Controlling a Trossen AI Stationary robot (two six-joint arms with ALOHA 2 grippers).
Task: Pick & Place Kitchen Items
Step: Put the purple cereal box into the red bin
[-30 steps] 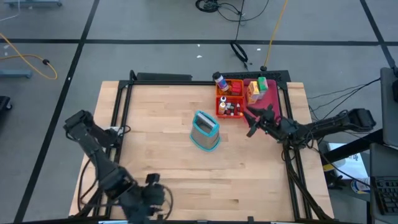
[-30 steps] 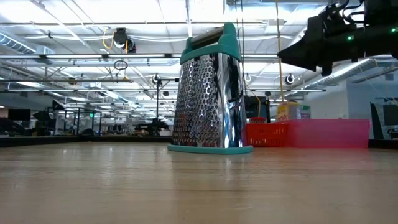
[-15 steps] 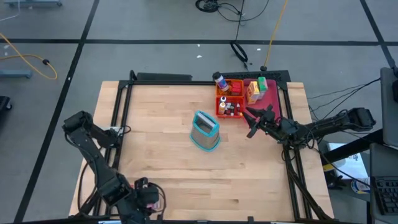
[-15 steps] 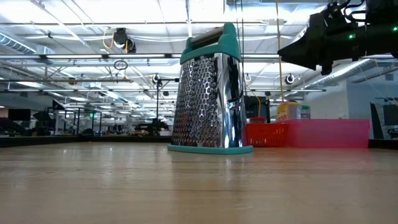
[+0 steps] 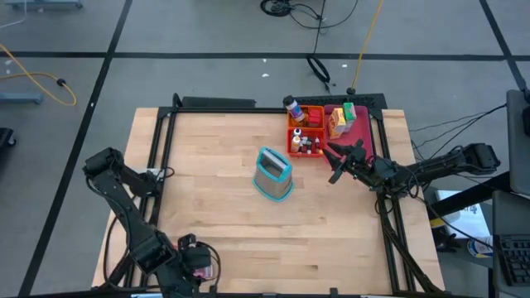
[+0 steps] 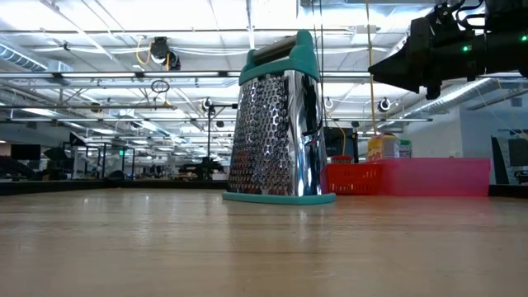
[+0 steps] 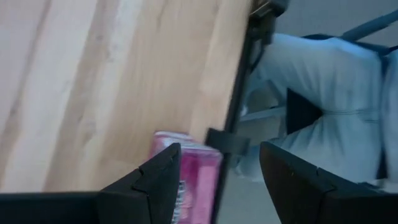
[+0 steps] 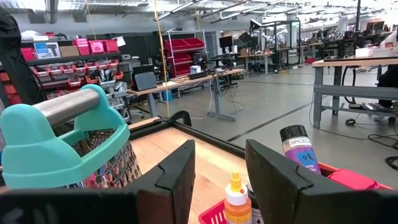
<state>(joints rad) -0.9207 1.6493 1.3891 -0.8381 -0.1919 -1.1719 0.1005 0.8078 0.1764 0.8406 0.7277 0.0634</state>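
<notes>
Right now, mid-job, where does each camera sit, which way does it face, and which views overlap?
High view: above the table, looking straight down; both arms show, right gripper beside the orange tray.
Low view: at table-top height, looking level past the grater; one dark gripper enters from above.
Left wrist view: on the left arm at the table's near edge, facing a pink box between open fingers.
Right wrist view: on the right arm, looking past its fingers at grater and spice bottle.
Shared: high, low and right wrist views all show the grater.
</notes>
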